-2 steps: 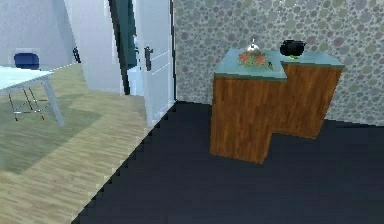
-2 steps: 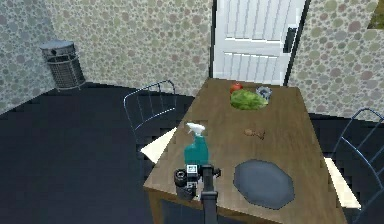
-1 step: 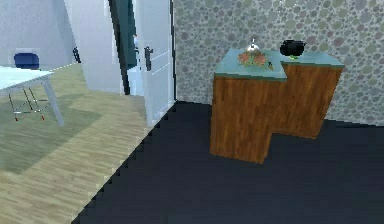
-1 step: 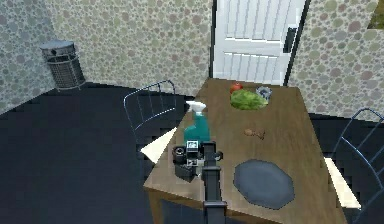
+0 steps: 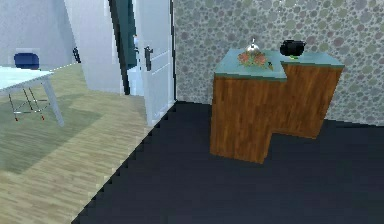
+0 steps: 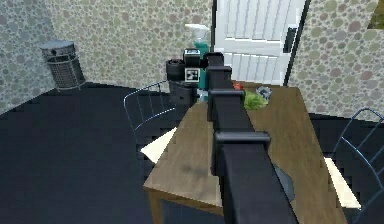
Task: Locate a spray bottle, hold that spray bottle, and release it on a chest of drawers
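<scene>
In the arm side view a teal spray bottle (image 6: pixel 199 47) with a white head hangs at the far end of my arm, above the wooden table (image 6: pixel 190 160), with wall and door behind it. My gripper (image 6: pixel 186 84) holds this spray bottle. The dark arm bar runs from the bottom edge up over the table. In the forward view a stepped wooden cabinet (image 5: pixel 262 115) with a teal top stands against the pebble-patterned wall. It carries a red and green item (image 5: pixel 256 60), a small domed metal object (image 5: pixel 254 46) and a dark pot (image 5: pixel 292 48).
Wire chairs (image 6: pixel 150 105) flank the table, and a green item (image 6: pixel 260 97) lies on its far end. A wire bin (image 6: pixel 62 62) stands by the wall and a white door (image 6: pixel 255 35) is behind the table. Ahead are a white door (image 5: pixel 152 60), a white table (image 5: pixel 25 82) and a blue chair (image 5: pixel 27 62).
</scene>
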You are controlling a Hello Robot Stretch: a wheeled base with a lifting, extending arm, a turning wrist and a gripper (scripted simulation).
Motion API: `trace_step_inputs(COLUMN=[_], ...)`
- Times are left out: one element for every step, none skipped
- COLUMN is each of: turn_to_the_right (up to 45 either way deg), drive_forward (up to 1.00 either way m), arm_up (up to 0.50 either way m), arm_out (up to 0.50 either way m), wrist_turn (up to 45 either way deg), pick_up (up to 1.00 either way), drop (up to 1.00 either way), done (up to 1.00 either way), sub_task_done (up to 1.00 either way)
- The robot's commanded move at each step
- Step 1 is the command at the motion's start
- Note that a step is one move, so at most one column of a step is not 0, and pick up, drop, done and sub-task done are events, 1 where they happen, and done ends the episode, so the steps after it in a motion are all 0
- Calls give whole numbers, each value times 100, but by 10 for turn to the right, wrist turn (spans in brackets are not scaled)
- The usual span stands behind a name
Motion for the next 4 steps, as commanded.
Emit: trace_step_inputs(turn_to_the_right=[0,0,0,0], drive_forward=[0,0,0,0], arm_up=[0,0,0,0], arm_out=[0,0,0,0], wrist_turn=[-450,-450,-450,-240], pick_up=[0,0,0,0], drop=[0,0,0,0], done=[0,0,0,0], sub_task_done=[0,0,0,0])
